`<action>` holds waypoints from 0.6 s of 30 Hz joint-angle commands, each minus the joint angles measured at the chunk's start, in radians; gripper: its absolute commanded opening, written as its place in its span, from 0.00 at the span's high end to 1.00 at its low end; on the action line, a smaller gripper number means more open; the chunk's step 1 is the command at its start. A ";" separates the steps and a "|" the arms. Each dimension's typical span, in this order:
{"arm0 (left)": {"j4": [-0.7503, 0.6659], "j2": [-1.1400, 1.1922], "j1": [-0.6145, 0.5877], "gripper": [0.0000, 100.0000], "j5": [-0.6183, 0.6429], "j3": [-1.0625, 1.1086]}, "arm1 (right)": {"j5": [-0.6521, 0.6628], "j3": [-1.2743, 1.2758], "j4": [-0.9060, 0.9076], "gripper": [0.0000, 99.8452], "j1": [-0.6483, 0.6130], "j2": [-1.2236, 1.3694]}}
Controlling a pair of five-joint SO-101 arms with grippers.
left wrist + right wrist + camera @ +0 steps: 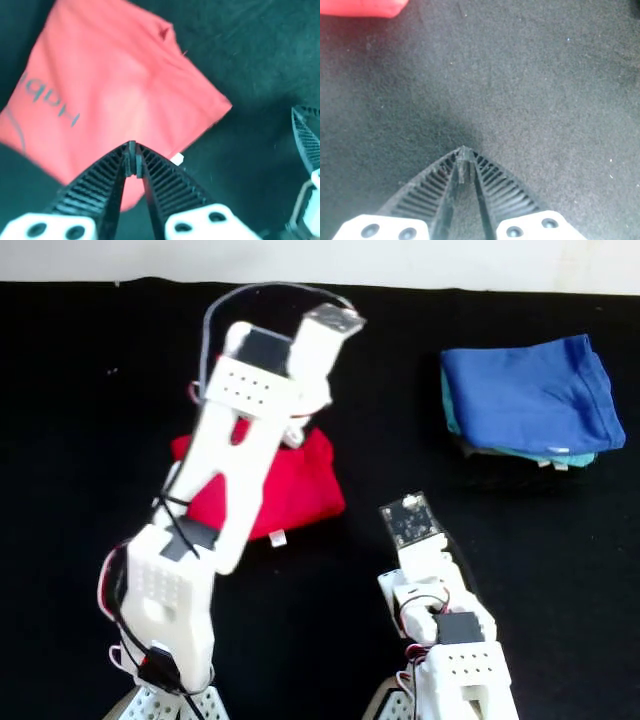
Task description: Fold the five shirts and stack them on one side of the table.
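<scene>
Nearest us, the right arm (440, 610) sits folded back low by its base, right of centre. We see the right gripper (464, 161) with its fingers pressed together, tips touching and nothing between them. It hangs over the bare black cloth of the table (80, 370). Its wrist view catches one corner of the red shirt (295, 485) at the frame edge, well apart from the tips.

Next out, the left arm (235, 455) runs from its base at the near left and stretches forward over the red shirt, covering part of it in the high view. The left gripper (131, 161) is closed too, tips meeting, and we see no cloth pinched between them. It sits above the shirt's middle to far part. We cannot tell whether it touches the fabric.

The red shirt is folded into a compact, roughly rectangular bundle. It lies flat at mid-table, left of centre, skewed against the table edge, with grey print on its upper face. A small white tag (277, 537) sticks out at the near edge, just beside the left gripper's tips in the wrist view.

Farther out on the far right is the stack (530, 410) of folded shirts, well apart from the red one. The blue shirt (530, 385) is on top and a teal shirt (545, 454) edge peeks out beneath it. Something dark lies under that, hard to separate from the black cloth, so we can't count the layers.

Beyond the table's far edge is a strip of white wall (400, 260).
</scene>
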 commanded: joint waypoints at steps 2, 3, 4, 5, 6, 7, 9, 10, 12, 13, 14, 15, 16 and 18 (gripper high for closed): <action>0.026 -0.151 -0.085 0.99 0.012 0.122 | 0.003 0.073 0.005 0.99 -0.007 -0.012; 0.026 -0.197 -0.107 0.99 0.012 0.183 | 0.003 0.073 0.005 0.99 -0.007 -0.012; 0.026 -0.248 -0.127 0.99 0.009 0.254 | 0.003 0.073 0.005 0.99 -0.007 -0.012; 0.026 -0.300 -0.142 0.99 0.005 0.335 | 0.003 0.073 0.005 0.99 -0.007 -0.012; 0.021 -0.351 -0.157 0.99 0.002 0.424 | 0.003 0.073 0.005 0.99 -0.007 -0.012; -0.011 -0.398 -0.176 0.99 0.002 0.527 | 0.003 0.073 0.005 0.99 -0.007 -0.012; -0.149 -0.492 -0.223 0.99 -0.020 0.743 | 0.003 0.073 0.004 0.99 -0.007 -0.012; -0.232 -0.538 -0.249 0.99 -0.037 0.848 | 0.003 0.073 0.004 0.99 -0.007 -0.012; -0.385 -0.613 -0.291 0.99 -0.054 1.046 | 0.003 0.073 0.002 0.99 -0.007 -0.012; -0.456 -0.647 -0.308 0.99 -0.054 1.136 | 0.003 0.073 0.002 0.99 -0.007 -0.012; -0.523 -0.676 -0.317 0.99 -0.054 1.216 | 0.003 0.073 0.002 0.99 -0.007 -0.012; -0.582 -0.699 -0.320 0.99 -0.054 1.287 | 0.003 0.073 0.002 0.99 -0.007 -0.012; -0.635 -0.716 -0.320 0.99 -0.052 1.346 | 0.003 0.073 0.002 0.99 -0.007 -0.012; -0.732 -0.736 -0.317 0.99 -0.049 1.429 | 0.003 0.073 0.002 0.99 -0.007 -0.012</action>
